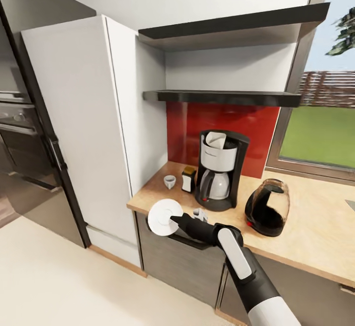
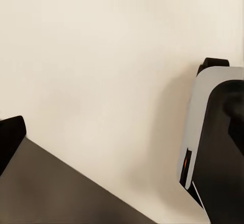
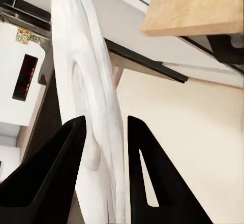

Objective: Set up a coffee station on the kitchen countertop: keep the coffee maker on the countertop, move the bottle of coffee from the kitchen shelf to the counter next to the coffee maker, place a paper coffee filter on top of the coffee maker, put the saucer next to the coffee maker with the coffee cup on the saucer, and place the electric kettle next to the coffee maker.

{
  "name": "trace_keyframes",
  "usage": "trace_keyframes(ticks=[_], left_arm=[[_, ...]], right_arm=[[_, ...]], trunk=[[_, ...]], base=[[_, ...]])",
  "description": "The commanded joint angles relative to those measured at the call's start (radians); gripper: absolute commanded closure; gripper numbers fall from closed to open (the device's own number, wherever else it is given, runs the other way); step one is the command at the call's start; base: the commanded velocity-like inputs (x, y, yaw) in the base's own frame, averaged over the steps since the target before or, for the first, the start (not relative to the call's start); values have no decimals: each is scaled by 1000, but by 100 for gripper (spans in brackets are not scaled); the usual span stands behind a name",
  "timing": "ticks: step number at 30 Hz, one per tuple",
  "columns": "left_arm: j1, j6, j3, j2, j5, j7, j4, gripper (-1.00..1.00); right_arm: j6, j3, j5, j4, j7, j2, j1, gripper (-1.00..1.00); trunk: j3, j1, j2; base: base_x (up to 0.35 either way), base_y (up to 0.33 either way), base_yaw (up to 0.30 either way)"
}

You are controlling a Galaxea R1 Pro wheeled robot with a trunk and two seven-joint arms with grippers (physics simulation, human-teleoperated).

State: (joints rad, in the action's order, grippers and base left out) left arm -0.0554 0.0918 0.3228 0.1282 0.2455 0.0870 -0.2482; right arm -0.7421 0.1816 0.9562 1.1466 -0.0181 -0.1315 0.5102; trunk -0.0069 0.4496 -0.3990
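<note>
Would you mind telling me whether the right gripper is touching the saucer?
Touching. In the right wrist view the saucer sits edge-on between the right gripper fingers, pressed against both; the head view shows it held off the counter.

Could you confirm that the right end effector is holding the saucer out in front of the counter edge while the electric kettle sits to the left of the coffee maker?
Not quite: in the head view, the electric kettle sits to the right of the coffee maker, not the left. The rest holds: the right end effector grips the saucer at the counter edge.
</note>
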Motion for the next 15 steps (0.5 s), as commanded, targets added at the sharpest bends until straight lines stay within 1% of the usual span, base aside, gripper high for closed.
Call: trace_keyframes(ticks=[1,5,6,11,15], left_arm=[[0,5,5,-1,10,0,-2,-100],[0,5,4,0,11,-1,-2,-100],[0,5,5,0,11,0,-4,-100],[0,5,5,1,11,0,-5,-100],[0,5,5,0,11,0,-5,-100]], right_arm=[[-3,-1,-1,0,-2,0,1,100],[-3,-1,-1,-1,-2,0,1,100],[-3,-1,-1,-1,-2,0,1,100],[-3,-2,-1,-2,-7,0,1,100],[-3,-1,-1,-3,-8,0,1,100]], trunk=[[-1,0,-1],[-1,0,-1],[-1,0,-1],[-1,0,-1],[-1,0,-1]], base=[[0,0,-277],[0,0,-277],[0,133,-277],[0,252,-276],[57,313,-80]])
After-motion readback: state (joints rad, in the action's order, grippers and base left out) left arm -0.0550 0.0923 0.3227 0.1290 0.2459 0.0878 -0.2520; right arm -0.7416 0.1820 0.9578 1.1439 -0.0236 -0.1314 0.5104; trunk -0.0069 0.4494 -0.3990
